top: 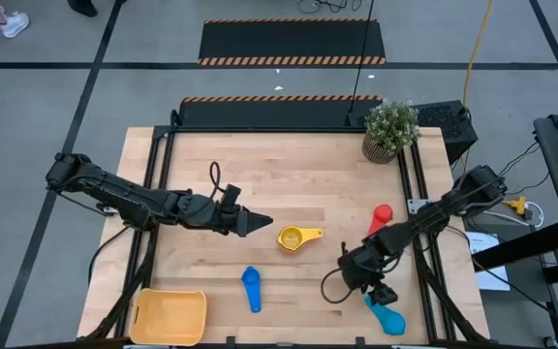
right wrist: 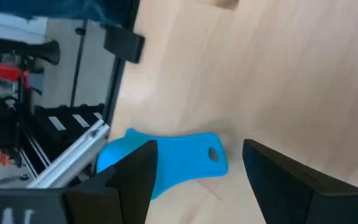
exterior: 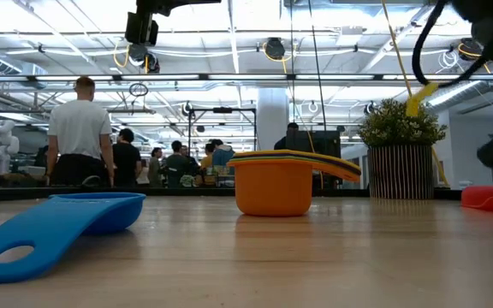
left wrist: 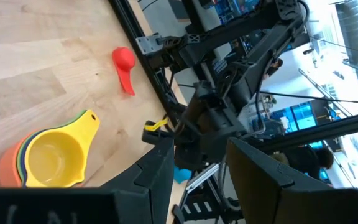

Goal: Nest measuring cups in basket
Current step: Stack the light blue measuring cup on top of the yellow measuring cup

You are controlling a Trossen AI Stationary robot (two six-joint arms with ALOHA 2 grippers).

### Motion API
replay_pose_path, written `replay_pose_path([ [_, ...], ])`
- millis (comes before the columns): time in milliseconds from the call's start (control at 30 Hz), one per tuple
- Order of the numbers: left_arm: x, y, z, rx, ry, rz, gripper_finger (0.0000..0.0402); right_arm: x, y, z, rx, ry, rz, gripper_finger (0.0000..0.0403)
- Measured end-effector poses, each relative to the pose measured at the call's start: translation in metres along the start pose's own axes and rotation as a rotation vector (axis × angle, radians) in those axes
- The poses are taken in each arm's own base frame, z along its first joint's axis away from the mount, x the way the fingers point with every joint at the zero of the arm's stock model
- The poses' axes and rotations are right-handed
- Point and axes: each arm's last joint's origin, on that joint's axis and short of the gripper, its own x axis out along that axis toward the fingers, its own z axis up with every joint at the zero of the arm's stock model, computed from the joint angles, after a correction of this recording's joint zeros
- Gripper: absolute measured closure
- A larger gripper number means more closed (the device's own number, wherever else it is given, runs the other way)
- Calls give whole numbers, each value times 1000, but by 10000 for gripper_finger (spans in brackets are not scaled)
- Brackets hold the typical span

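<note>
From above, you see the yellow basket [top: 170, 316], smooth plastic with rounded corners, at the near-left corner of the pale wood tabletop [top: 298, 165]. Nested cups [top: 296, 237], yellow on top, sit mid-table just ahead of your left gripper [top: 260, 224]. A blue cup [top: 251, 287] lies nearby, a red cup [top: 382, 215] near the right edge.

At table height, the orange-bottomed stack stands upright.

Your left wrist shows its fingers [left wrist: 157, 168] apart, empty.

Your right wrist shows fingers [right wrist: 135, 177] spread above a light-blue cup [right wrist: 166, 162] at the right edge.
</note>
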Motion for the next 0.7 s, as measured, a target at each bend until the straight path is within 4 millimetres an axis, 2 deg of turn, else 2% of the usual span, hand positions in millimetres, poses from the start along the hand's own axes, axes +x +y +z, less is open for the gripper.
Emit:
replay_pose_path([
  [467, 0, 0, 0, 1, 0, 0, 252, 19, -14, -1, -22, 82, 38, 178],
  [567, 0, 0, 0, 2, 1, 0, 252, 23, -17, -1, -28, 97, 59, 191],
  [700, 0, 1, -1, 6, 7, 14, 252, 26, -18, -1, -33, 110, 77, 228],
])
